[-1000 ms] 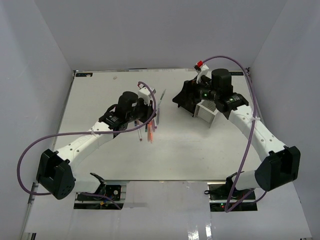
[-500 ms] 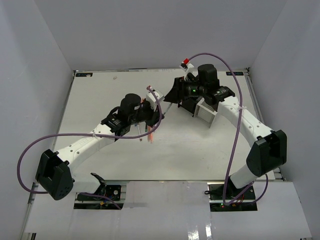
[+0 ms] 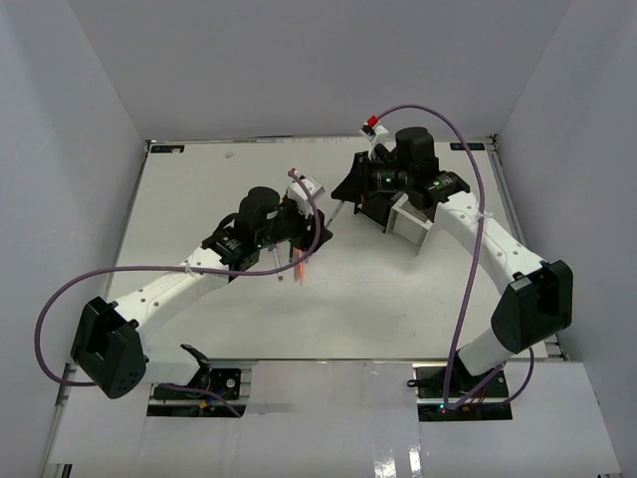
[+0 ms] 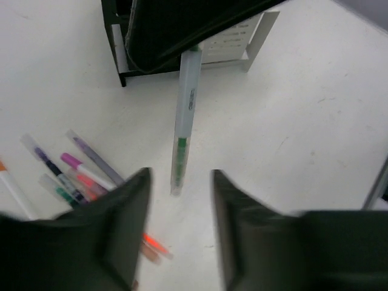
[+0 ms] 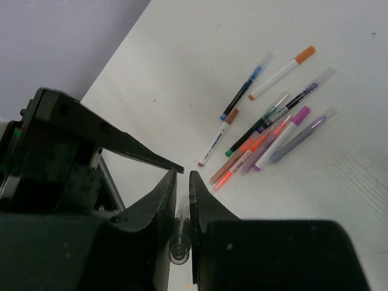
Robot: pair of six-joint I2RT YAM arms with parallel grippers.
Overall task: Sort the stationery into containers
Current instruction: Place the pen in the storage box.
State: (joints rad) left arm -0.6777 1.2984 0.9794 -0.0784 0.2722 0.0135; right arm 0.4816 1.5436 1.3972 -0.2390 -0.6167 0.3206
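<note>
A clear pen with green marks hangs over the table, and my right gripper is shut on its upper end. My left gripper stands open just below the pen's lower tip, with its fingers apart and not touching the barrel. In the top view the two grippers meet mid-table, the left gripper beside the right gripper. Several loose pens and markers lie in a fan on the table. The black container and the white container stand behind the held pen.
The right arm covers most of the black container in the top view, while the white container shows beside it. Purple cables loop over both arms. The pile of pens lies under the left wrist. White walls enclose the table.
The right arm swung left to meet the left gripper and shut on the clear green pen. The left gripper then opened and let the pen go.
</note>
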